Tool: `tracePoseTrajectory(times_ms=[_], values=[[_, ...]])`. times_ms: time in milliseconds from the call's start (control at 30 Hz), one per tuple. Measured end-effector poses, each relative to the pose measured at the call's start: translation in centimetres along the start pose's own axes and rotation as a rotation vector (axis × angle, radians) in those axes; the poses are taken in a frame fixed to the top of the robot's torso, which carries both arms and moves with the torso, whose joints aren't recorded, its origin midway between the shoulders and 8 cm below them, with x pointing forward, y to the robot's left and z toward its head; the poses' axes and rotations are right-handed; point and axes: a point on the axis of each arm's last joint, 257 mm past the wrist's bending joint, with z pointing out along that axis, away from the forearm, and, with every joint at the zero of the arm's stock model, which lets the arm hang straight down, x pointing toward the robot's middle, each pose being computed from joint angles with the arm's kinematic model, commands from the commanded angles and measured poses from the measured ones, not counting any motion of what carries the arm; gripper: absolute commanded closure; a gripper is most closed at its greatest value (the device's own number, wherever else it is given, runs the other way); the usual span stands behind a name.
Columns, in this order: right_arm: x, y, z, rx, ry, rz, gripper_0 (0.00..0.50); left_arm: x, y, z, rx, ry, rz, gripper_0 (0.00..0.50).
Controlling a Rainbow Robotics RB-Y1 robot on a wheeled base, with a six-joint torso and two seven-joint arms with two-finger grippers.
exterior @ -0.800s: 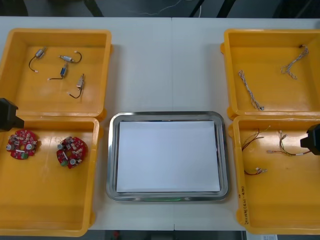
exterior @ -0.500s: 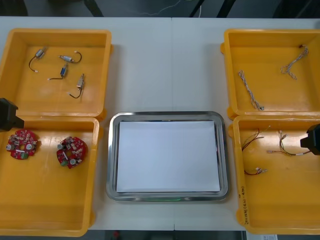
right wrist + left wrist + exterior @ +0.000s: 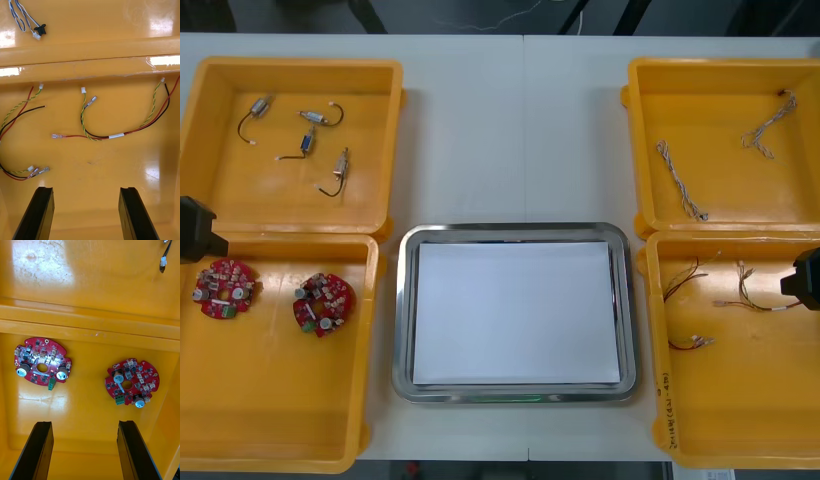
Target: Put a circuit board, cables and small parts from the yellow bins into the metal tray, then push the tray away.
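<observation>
While each arm hovers over a near yellow bin [image 3: 270, 400], left gripper [image 3: 85, 423] has fingers apart above two circuit boards [image 3: 42, 365]; right gripper [image 3: 86, 189] has fingers apart above red and yellow cables [image 3: 112, 135]. Between the bins, on the table [image 3: 520, 130], lies the metal tray [image 3: 515, 231], white inside.

1. A light table [image 3: 510, 130] is seen across most of the front view, its surface pale and matt.
2. A thin seam [image 3: 523, 120] is seen running down the table's middle from the far edge.
3. Along the top of the frame, beyond that edge, a dark floor [image 3: 460, 12] is shown.
4. Dark slanted struts [image 3: 368, 14] and a thin pale cord [image 3: 515, 14] are seen there.
</observation>
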Motion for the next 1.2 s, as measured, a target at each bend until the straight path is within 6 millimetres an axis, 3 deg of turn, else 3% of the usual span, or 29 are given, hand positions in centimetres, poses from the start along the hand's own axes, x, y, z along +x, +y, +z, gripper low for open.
tracePoseTrajectory(times_ms=[1200], values=[[0.0,0.0,0.0,0.0,0.0,0.0,0.0,0.0,0.0,0.0,0.0,0.0,0.0,0.0]])
